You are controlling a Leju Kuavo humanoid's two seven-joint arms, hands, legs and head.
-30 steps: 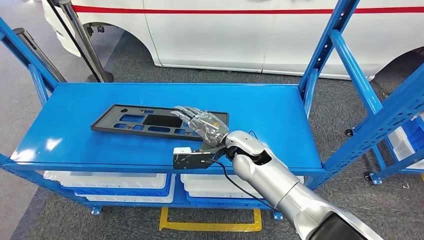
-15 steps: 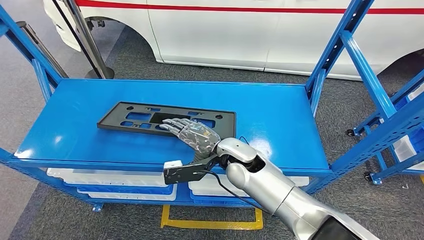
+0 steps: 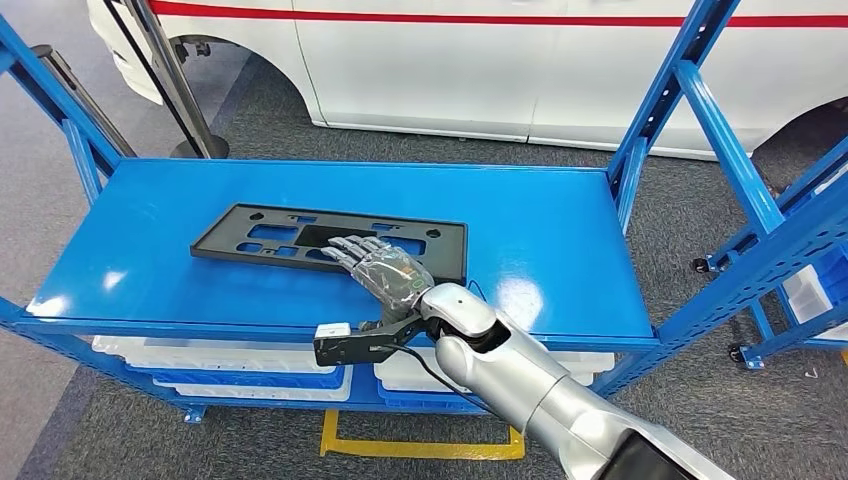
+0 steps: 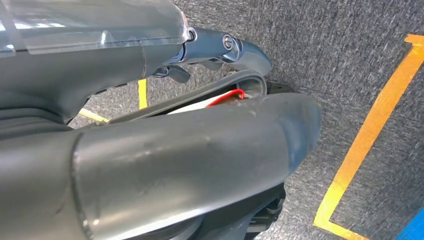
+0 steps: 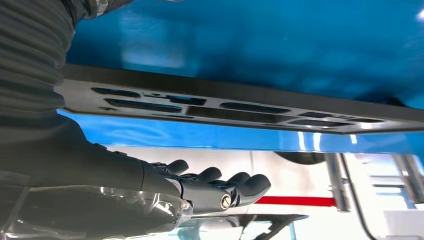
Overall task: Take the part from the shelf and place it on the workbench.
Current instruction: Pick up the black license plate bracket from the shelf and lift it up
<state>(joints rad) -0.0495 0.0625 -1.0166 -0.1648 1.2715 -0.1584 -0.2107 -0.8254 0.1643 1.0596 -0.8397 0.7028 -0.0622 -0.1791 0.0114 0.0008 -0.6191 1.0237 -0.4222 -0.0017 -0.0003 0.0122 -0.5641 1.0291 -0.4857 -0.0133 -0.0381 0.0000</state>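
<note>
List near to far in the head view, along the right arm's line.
Yellow floor marking → white bins under the shelf → right hand → black part on the blue shelf top → grey carpet → white vehicle.

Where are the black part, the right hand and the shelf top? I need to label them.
black part [image 3: 245,232]: head view, left half of the panel.
right hand [image 3: 385,270]: head view, back of the hand.
shelf top [image 3: 540,230]: head view, bare blue surface.

No text, label, brand or number can be read anywhere, neither on the flat black plastic panel with cut-outs [image 3: 330,241] nor on the white vehicle body [image 3: 480,60] along the frame's top.
</note>
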